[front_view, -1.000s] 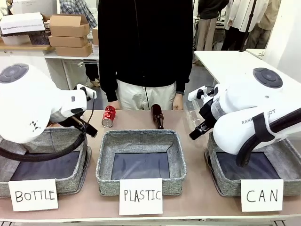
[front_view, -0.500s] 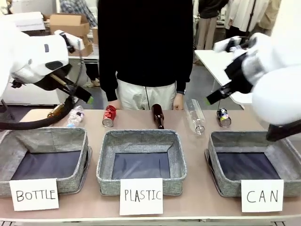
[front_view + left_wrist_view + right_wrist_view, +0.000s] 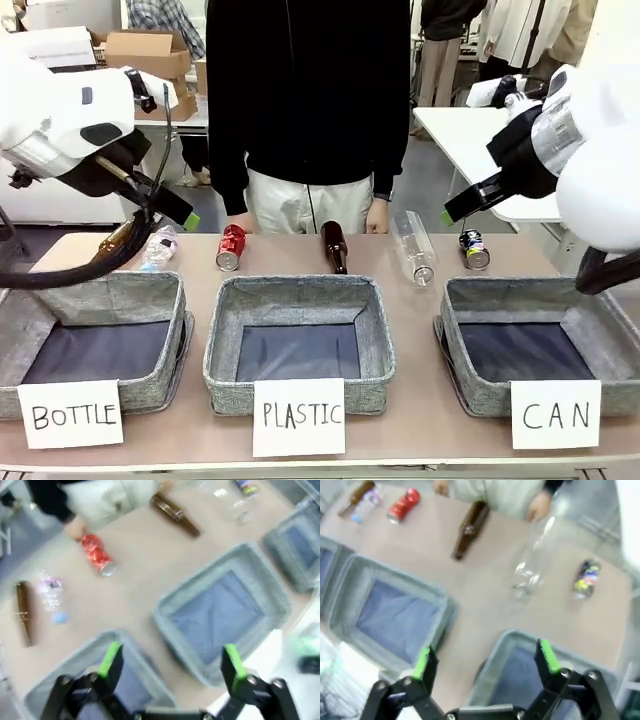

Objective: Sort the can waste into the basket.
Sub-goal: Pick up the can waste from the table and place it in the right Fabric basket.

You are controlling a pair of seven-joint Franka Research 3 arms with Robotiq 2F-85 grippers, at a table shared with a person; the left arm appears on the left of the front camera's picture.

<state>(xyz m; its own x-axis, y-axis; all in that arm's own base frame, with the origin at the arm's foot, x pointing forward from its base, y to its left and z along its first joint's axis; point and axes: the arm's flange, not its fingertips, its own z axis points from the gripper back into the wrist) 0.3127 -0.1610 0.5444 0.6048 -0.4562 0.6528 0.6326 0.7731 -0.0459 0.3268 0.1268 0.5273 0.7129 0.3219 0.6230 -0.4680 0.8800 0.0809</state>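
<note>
The right gripper is held wide and empty, the basket directly below. The dark can lies just beyond; the red can far off. The adjacent clear bottle may be struck or grasped instead.

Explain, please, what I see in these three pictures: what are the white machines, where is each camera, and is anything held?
The white machines are two robot arms at a table, facing a person. The front view looks across it. The other two come from wrist cameras, looking down past the left end effector and the right end effector, both open and empty. A shiny red metal can and a dark printed metal can lie on the table, outside the grey fabric basket marked CAN.
</note>
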